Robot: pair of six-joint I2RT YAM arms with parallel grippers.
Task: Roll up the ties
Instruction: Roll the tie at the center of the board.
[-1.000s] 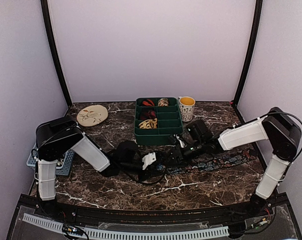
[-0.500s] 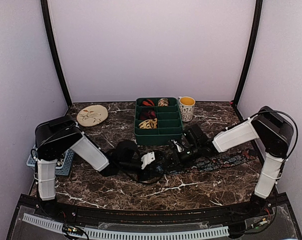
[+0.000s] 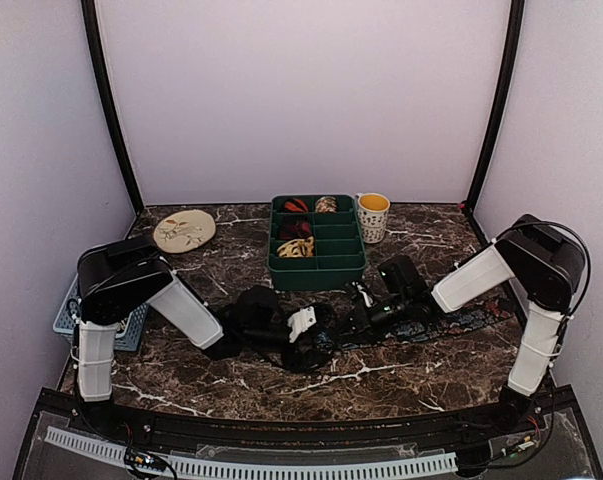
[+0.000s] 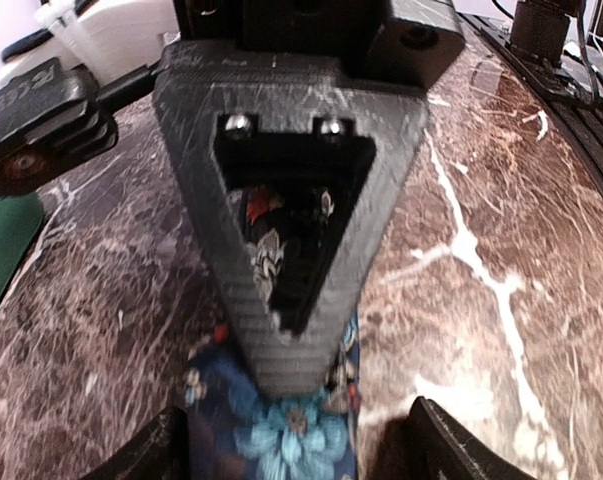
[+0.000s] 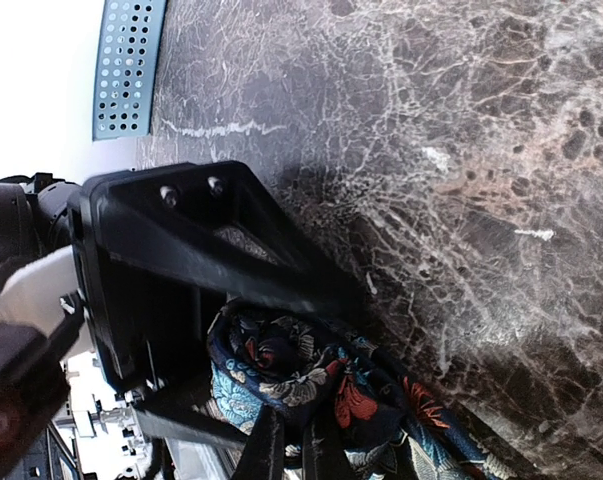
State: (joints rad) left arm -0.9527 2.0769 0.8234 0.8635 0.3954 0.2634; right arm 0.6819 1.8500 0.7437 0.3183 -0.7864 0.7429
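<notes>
A dark blue floral tie (image 3: pixel 451 322) lies flat across the marble toward the right, its left end coiled into a loose roll (image 5: pixel 281 360). My right gripper (image 5: pixel 296 440) is shut on the fabric of that roll, its fingers pinched close together. In the left wrist view my left gripper (image 4: pixel 299 455) stands open, one finger (image 4: pixel 151 450) on each side of the tie (image 4: pixel 271 435), apart from it. From above, the two grippers meet at the roll, left gripper (image 3: pixel 316 335) and right gripper (image 3: pixel 353 322). Rolled ties (image 3: pixel 295 228) sit in the green tray (image 3: pixel 316 275).
A yellow-filled cup (image 3: pixel 373 215) stands right of the tray. A patterned plate (image 3: pixel 184 230) lies at the back left. A blue perforated basket (image 3: pixel 131 325) sits by the left arm's base. Thin black cables trail near the roll.
My left gripper has opened and let go of the roll. My right gripper has shut on the roll, and both arms have shifted slightly nearer and to the right.
</notes>
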